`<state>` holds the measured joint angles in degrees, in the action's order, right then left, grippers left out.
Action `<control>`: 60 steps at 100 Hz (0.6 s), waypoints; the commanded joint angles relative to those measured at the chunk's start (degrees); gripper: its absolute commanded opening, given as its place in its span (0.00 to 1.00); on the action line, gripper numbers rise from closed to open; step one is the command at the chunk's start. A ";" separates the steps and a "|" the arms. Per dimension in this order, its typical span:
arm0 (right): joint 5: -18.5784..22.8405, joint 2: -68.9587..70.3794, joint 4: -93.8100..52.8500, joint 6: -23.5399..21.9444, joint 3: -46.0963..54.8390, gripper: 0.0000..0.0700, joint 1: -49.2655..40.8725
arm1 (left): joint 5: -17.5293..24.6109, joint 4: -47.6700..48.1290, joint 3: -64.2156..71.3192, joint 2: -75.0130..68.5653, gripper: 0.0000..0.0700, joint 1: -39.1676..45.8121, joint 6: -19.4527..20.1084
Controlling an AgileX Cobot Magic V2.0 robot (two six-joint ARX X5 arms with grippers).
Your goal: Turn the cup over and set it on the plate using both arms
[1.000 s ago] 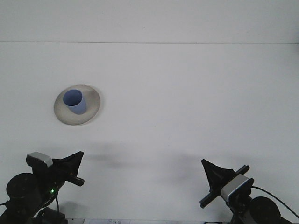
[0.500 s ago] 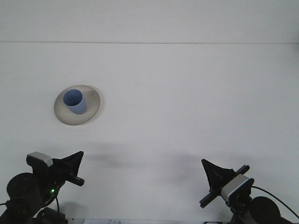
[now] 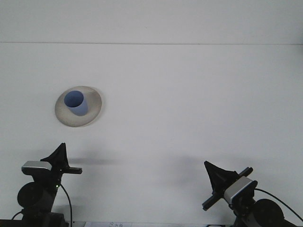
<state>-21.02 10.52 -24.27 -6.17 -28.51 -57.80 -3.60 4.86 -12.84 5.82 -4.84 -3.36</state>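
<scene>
Black and pointed, the left end effector (image 3: pixel 60 158) sits low at the near left edge of the white bench (image 3: pixel 189 104); whether it is apart or together cannot be told. The right end effector (image 3: pixel 218 178), equally dark, sits at the near right, its state also unclear. Well beyond the left one, a blue cup (image 3: pixel 75 102) stands upright, mouth up, on a pale round plate (image 3: pixel 92 111) at the bench's left.

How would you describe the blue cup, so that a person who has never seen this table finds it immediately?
Look at the white table, on its left half. There lies one round pale plate, and the blue cup stands on it with its opening up. It is the only coloured object.
</scene>
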 commanded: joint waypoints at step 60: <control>-0.02 0.02 0.70 0.20 -0.44 0.01 -0.74 | -4.28 -6.49 12.04 -5.66 0.02 2.80 3.32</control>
<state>-21.02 10.52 -24.12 -6.17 -28.51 -57.82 -7.70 -0.89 -1.91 0.30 -2.11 -0.71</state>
